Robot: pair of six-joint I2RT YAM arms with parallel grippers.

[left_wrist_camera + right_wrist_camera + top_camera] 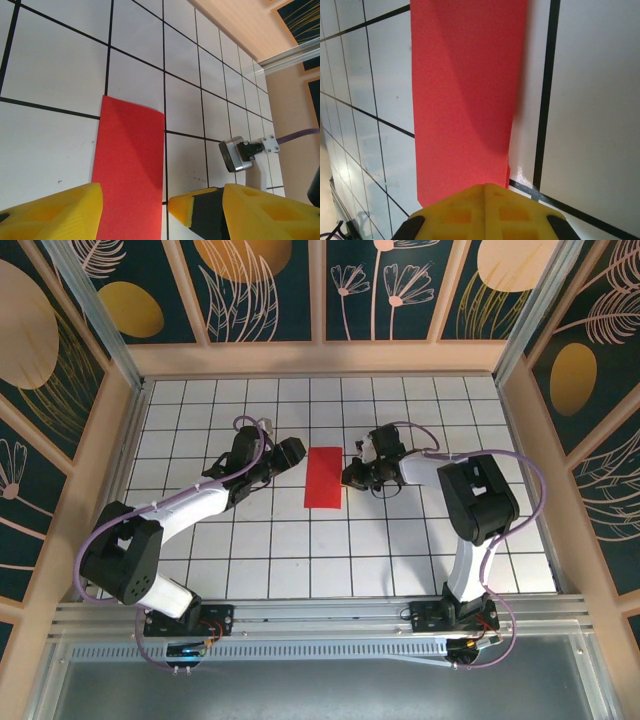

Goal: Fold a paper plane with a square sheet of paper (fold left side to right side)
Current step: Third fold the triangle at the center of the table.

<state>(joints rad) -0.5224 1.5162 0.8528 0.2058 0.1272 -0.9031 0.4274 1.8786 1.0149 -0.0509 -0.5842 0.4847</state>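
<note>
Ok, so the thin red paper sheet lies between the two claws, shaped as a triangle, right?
Not a triangle: the top external view shows the thin red paper sheet as a narrow rectangle. It does lie between the left claw and the right claw.

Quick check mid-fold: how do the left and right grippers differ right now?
The left gripper is open, with the red paper showing between its spread fingers; the right gripper is shut, fingers pressed together. The left gripper sits at the paper's left side, the right gripper at its right edge. Both have yellow fingers and point at the paper.
</note>
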